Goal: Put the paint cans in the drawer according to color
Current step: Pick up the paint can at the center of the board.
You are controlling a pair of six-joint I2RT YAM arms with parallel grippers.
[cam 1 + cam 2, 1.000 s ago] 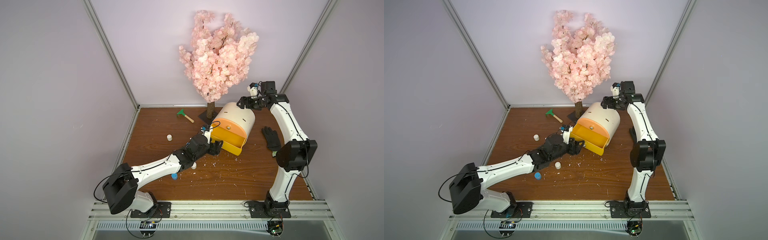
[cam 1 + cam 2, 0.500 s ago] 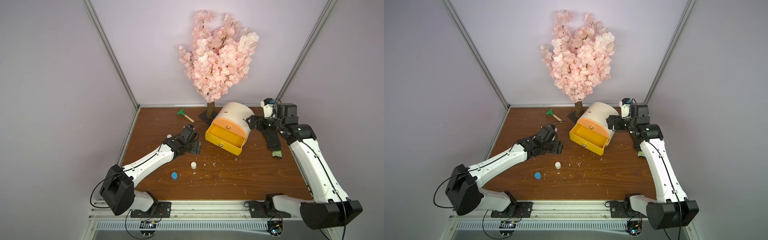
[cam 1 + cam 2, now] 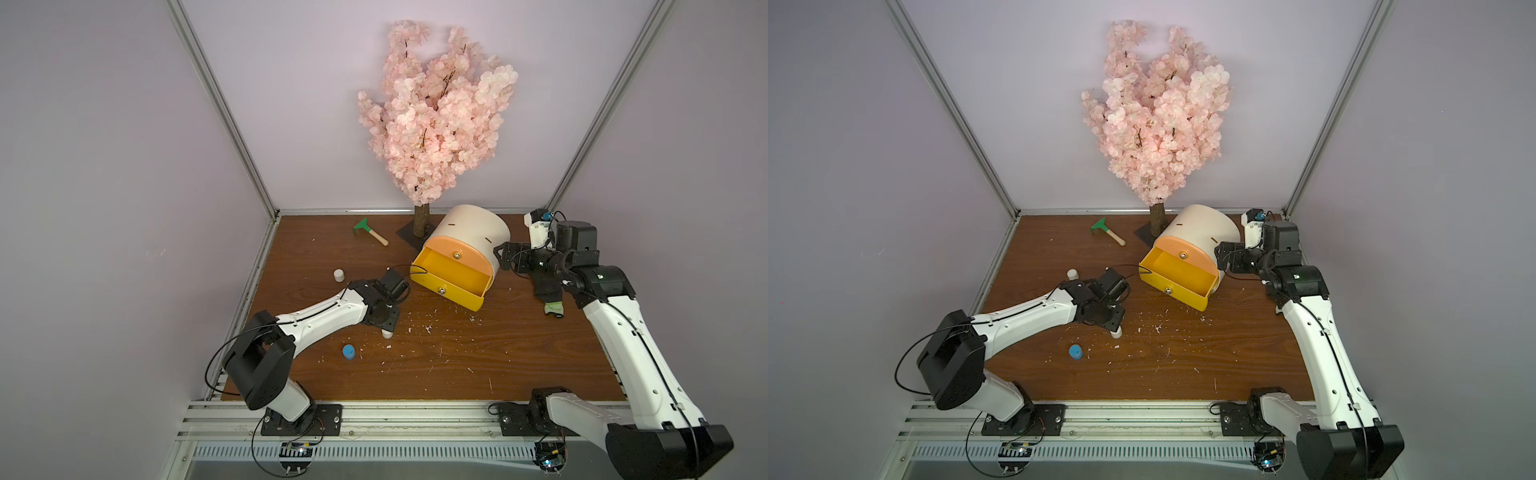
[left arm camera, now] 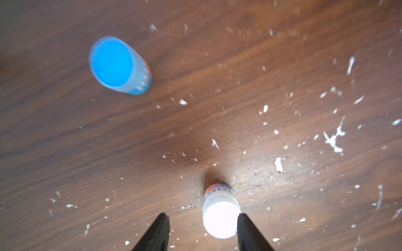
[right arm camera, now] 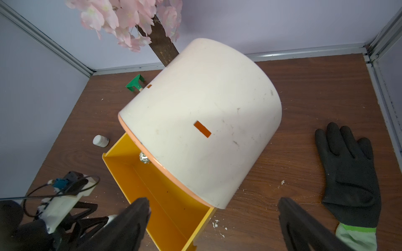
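A white paint can (image 4: 220, 217) stands on the wooden floor between the fingers of my left gripper (image 4: 202, 217). It touches neither finger, so the gripper is open. In both top views this can (image 3: 387, 333) (image 3: 1116, 332) peeks out under the gripper. A blue paint can (image 3: 348, 352) (image 4: 119, 65) stands nearby, and another white can (image 3: 339, 274) sits further back. The cream drawer cabinet (image 3: 469, 232) has its yellow drawer (image 3: 449, 278) pulled out. My right gripper (image 3: 500, 257) (image 5: 214, 205) is wide open beside the cabinet.
A pink blossom tree (image 3: 436, 124) stands behind the cabinet. A green-headed toy tool (image 3: 368, 229) lies at the back. A black glove (image 3: 548, 291) lies under the right arm. White flecks litter the floor, and walls close in three sides.
My left arm swung from the drawer's front toward the near side, down over the middle white can, and its jaws narrowed. My right arm moved from the back of the cabinet to its right side.
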